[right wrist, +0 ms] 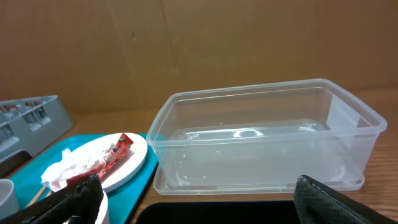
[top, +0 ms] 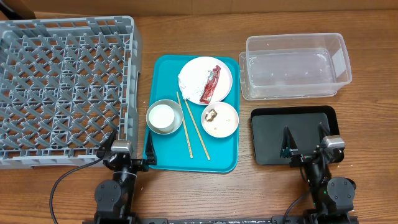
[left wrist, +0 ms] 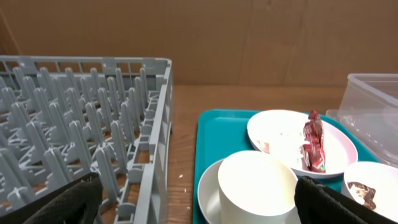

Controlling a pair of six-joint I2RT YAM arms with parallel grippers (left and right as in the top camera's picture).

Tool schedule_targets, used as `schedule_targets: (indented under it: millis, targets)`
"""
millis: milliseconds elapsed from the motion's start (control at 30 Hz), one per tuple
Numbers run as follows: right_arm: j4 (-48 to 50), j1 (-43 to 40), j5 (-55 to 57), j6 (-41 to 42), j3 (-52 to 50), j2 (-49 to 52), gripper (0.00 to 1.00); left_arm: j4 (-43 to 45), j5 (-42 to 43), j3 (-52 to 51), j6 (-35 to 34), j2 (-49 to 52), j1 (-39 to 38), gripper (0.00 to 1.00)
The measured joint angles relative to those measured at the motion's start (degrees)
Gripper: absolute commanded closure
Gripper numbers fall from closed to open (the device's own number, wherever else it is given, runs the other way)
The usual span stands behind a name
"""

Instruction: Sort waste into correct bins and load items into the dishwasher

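Black left fingers (left wrist: 62, 206) and right fingers (right wrist: 339, 206) gape empty.

Wooden counter (top: 186, 37), brown grain. Four things rest directly on it:
- grey dish rack (top: 62, 87), left side
- teal tray (top: 221, 152), centre, just beside the rack
- clear tub (top: 292, 68), right, towards the back
- black tray (top: 270, 127), right, just in front of the tub

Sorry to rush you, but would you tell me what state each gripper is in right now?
Left gripper: open, holding nothing.
Right gripper: open, holding nothing.
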Motion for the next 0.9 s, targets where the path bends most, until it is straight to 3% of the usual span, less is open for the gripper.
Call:
schedule_targets:
  millis: [200,400,733,900]
  targets:
    - [-7.02,0.0,0.04,5.22,2.01,0.28,0.0,-13.46,-0.07,5.97,-0.9,0.13,0.0,0.0]
    - [-16.48,0.0,-0.09,6.95,15.43,8.46,0.0,-27.52,-1.88,20.52,-0.9,6.95,0.0,0.0]
    - [-34.91,0.02,-1.44,7.54,44.0,40.3,0.0,-46.95,-2.4,45.79,-1.07,33.59,0.0,0.0]
    - [-51.43,0.02,-1.73,7.34,61.0,56.87,0.0,-57.88,-2.34,57.07,-1.53,44.28,0.0,0.0]
